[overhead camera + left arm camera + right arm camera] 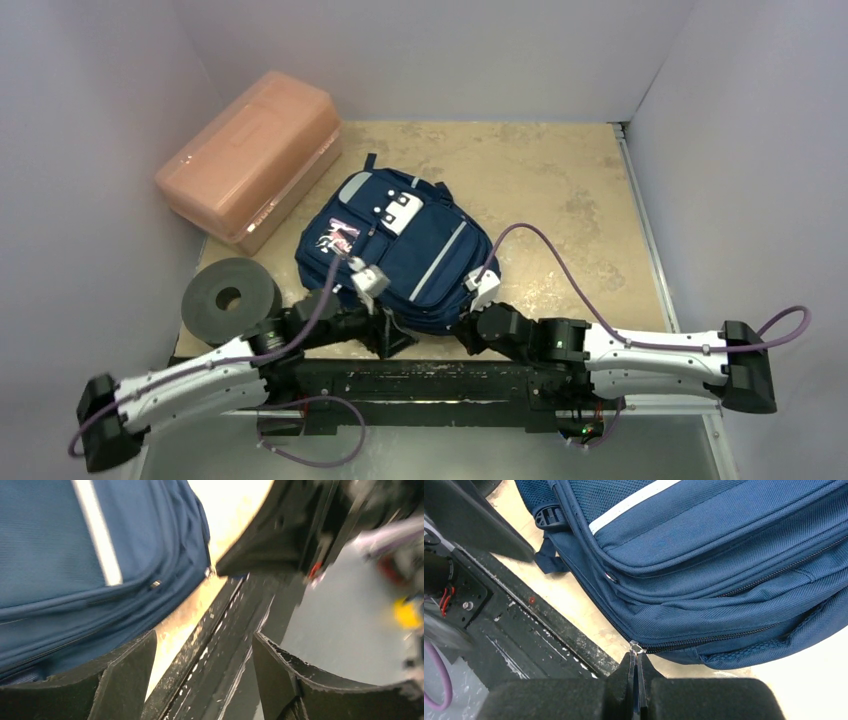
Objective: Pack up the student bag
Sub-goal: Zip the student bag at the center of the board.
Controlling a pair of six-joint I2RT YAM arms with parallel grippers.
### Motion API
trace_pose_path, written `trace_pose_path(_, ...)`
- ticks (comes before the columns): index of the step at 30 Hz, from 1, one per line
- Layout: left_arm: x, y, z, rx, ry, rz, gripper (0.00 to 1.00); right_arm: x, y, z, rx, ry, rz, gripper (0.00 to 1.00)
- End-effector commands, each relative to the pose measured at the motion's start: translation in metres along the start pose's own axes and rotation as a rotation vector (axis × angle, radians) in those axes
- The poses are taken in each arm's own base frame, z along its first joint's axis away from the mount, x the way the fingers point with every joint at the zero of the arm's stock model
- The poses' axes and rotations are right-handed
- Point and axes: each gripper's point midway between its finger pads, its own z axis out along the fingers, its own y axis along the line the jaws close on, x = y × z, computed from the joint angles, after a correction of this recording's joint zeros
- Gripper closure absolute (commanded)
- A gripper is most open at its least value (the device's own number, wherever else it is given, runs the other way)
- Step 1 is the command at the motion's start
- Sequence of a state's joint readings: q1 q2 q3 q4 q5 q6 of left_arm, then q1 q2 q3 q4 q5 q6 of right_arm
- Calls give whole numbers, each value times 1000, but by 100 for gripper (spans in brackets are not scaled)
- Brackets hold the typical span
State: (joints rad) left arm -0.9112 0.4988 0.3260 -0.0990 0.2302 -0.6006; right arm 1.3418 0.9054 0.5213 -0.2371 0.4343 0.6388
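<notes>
I judge this the unzipping step. My right jaws are pinched shut on the zip pull (pixel 637 648) at the 6 o'clock edge of the student bag (pixel 400 250), which lies mid-tabletop (pixel 560 180). My left jaws gape wide at 7, holding nothing. Next I should draw the pull along its track. I count one bag, one salmon-pink box (pixel 250 160) at 10 and one dark grey roll (pixel 230 297) at 8.

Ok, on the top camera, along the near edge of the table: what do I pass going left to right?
Grey foam roll → left gripper, open → right gripper, shut on the zip pull of the backpack.
</notes>
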Motion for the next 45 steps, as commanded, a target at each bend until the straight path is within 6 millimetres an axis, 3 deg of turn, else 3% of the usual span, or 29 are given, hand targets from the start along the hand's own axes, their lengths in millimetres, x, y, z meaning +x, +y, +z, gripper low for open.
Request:
trace_pose_path(1,3,-13,42,-31,4,411,31,-12,11,-13,-86,-45,36,100)
trace_pose_path(4,19,-12,61,-70,32,605,29,-16,11,-19,-86,-54,59,100)
trace_pose_path(7,28,1,78,-155,65,703,29,-17,11,-22,-97,-53,72,100)
trace_pose_path(12,14,7,101,-272,50,802,35,-12,16,-21,-117,-31,81,100)
trace_pose_path(20,7,19,111,-407,23,719,89,11,17,-13,-61,84,202,100)
trace_pose_path(22,8,15,112,-392,18,684,100,37,-13,-14,160,182,331,99)
trace_pose_path(24,9,9,113,-360,15,652,100,64,-33,-26,351,289,471,77)
trace_pose_path(25,10,4,114,-336,14,631,100,75,-30,-30,380,340,548,61)
trace_pose_path(26,11,0,114,-315,12,612,100,79,-27,-30,387,359,588,52)
trace_pose_path(30,16,-10,114,-259,0,527,100,72,-2,-16,247,306,800,28)
trace_pose_path(31,16,-11,113,-257,2,509,100,70,5,-12,181,284,872,25)
trace_pose_path(34,17,-16,110,-245,14,456,100,37,19,-7,-58,112,1012,23)
trace_pose_path(36,16,-18,106,-247,30,423,100,17,8,-8,-97,-27,982,22)
trace_pose_path(38,17,-20,101,-242,43,403,100,12,-16,-7,-13,-122,944,22)
trace_pose_path(40,16,-21,97,-229,44,402,100,4,-28,-6,32,-194,766,21)
trace_pose_path(42,17,-21,95,-222,48,412,100,-6,-28,-3,53,-223,623,22)
trace_pose_path(45,15,-18,90,-230,48,406,100,3,-34,9,173,-157,463,27)
